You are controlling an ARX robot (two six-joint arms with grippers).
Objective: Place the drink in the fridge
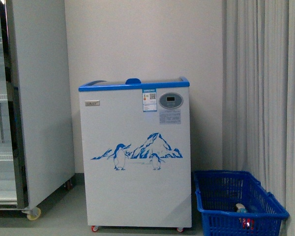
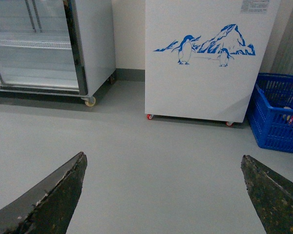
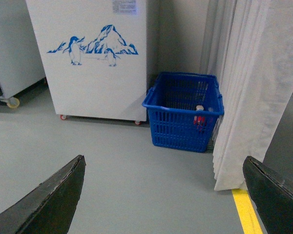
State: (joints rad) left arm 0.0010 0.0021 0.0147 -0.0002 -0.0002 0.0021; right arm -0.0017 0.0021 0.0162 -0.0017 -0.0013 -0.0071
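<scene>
The left gripper and right gripper hung apart and empty, facing the fridge. The drink apparently lay in the basket beside it, awaiting pickup.

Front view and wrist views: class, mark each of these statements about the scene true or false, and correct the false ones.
1. The chest freezer stands between the upright refrigerator and the blue basket. True.
2. The basket is empty. False: items, one partly red, lie inside.
3. The left gripper and right gripper have jaws apart, holding nothing. True.
4. The freezer stands on fixed feet. False: it stands on small red castors.
</scene>
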